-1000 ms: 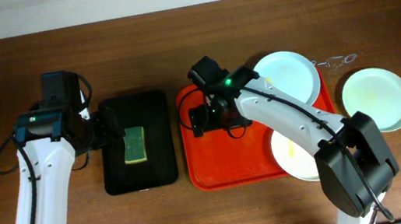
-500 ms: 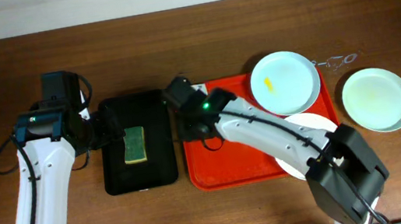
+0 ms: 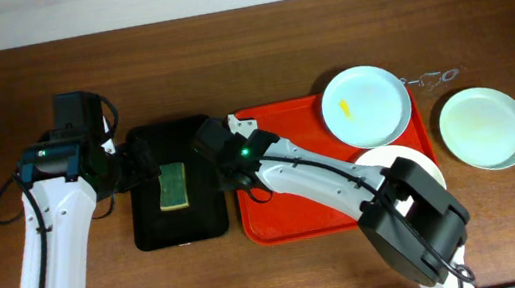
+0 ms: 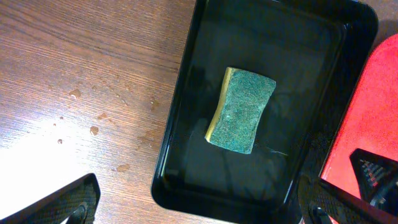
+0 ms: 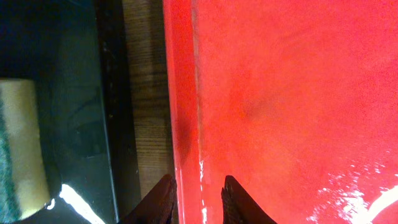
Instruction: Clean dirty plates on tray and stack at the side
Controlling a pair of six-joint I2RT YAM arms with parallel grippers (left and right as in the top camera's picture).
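Sitting right of centre on the bench [image 3: 512,229], the tray [image 3: 293,215] carries a smeared plate [image 3: 365,106] in its far right corner, with the plate's rim reaching the tray's back and right edges. A second plate [image 3: 426,163] lies at the near right corner, running past the tray's rim and largely covered by the right arm [image 3: 322,170]. A third plate [image 3: 484,127] rests on the bench just beside the tray's right edge, apart from it. The tray's left half shows bare red floor. A black tray [image 3: 192,143] holding a sponge [image 3: 174,186] lies just to the left, with only a thin strip of bench between the two rims. The right tool [image 3: 238,179] hangs over the tray's left edge, and the left tool [image 3: 140,168] is at the black tray's left rim. From the left wrist, the left tool [image 4: 199,186] is spread wide above the black tray [image 4: 180,112]. Its sponge [image 4: 241,110] lies green face up, slightly askew and apart from every wall. Droplets [image 4: 93,130] dot the open bench [image 4: 74,62] to the left, and the tray [image 4: 373,106] edges in at right. From the right wrist, the right tool [image 5: 198,183] has its fingers drawn close with a slim gap over the tray's [image 5: 280,93] left rim; whether they pinch it cannot be told. The bench strip [image 5: 146,93] separates that rim from the black tray [image 5: 74,62] and sponge [image 5: 22,143].
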